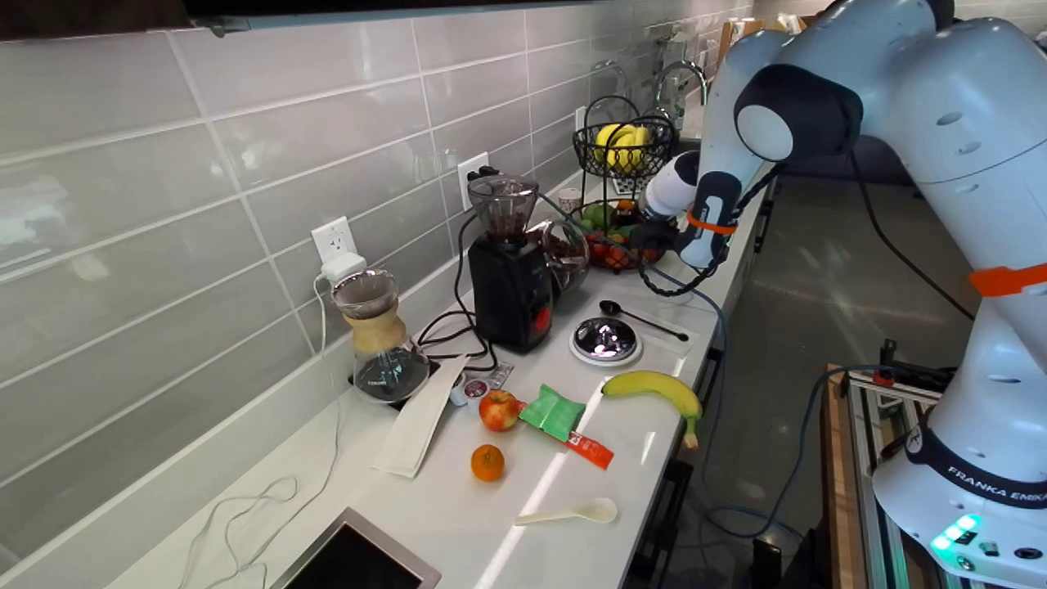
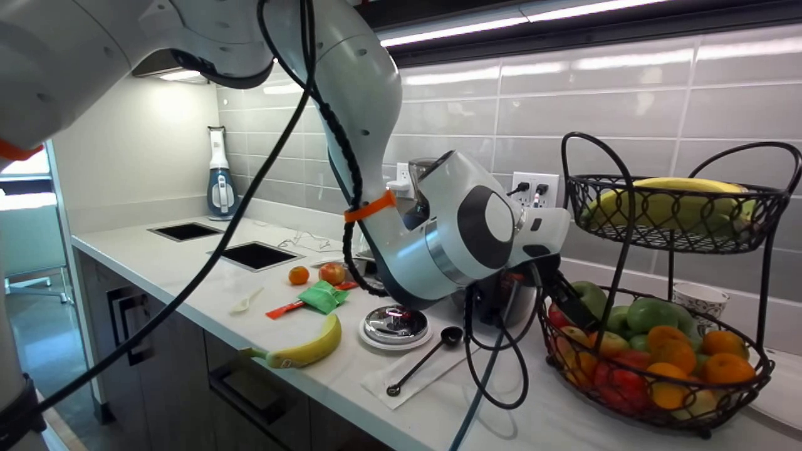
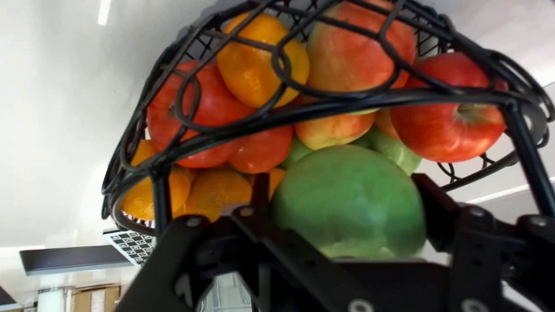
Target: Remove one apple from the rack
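Apple [image 3: 349,208] lying between wide-spread fingers [image 3: 260,190] of hand [image 3: 340,186], at 10 o'clock edge of rack's lower tier [image 3: 329,109]; views not showing whether gripping. Upper tier [image 2: 677,190] overhanging at 1 o'clock from apple in exterior view, so exit likely leading towards 10 o'clock.

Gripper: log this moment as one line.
gripper: straddling green apple | firm grip: cannot tell | apple: at rack, lower tier | removal: incomplete | bananas: upper tier
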You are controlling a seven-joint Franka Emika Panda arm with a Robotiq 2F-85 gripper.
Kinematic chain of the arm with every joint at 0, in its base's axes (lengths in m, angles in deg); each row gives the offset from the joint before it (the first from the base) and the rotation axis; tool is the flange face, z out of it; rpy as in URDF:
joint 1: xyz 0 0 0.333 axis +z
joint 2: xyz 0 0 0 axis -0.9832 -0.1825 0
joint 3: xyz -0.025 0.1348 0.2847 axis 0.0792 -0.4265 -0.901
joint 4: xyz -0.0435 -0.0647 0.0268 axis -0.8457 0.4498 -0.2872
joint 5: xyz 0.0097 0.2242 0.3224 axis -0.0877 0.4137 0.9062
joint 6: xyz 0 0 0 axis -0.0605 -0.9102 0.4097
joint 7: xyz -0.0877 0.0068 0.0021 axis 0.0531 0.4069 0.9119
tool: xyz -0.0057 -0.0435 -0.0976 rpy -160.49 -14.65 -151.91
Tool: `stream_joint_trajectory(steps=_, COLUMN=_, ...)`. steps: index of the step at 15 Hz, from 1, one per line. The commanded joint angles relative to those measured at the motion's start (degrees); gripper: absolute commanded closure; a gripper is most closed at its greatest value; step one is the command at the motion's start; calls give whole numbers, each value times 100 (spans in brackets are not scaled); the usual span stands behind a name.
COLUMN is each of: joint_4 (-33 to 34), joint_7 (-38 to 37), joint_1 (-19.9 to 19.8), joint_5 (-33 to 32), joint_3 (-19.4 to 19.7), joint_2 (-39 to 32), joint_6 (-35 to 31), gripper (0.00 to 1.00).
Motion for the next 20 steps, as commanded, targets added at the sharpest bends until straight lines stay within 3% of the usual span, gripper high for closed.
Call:
stream_joint_trajectory(steps=1, joint_4=-470, joint_7=14, joint_1=777, joint_5=599, joint_3=670, joint_2=-121, joint_6=-303, gripper=46)
stream_joint_trajectory(steps=10, joint_4=-1456, joint_7=89, joint_1=2209, joint_5=950, joint_3=1772, joint_2=-86, joint_6=-191, gripper=46)
stream_joint_trajectory(steps=11, joint_4=-1649, joint_7=1157, joint_1=2154, joint_5=1853, joint_3=1459, joint_2=220, joint_6=-80, gripper=46)
stream_joint_trajectory(steps=15, joint_4=-2036, joint_7=2678, joint_1=2448, joint_5=3284, joint_3=1345, joint_2=524, joint_6=-37, gripper=46)
stream_joint_trajectory(steps=20, joint_4=-2392, joint_7=4619, joint_1=2650, joint_5=4295, joint_3=1196, joint_2=1266, joint_6=210, gripper=46)
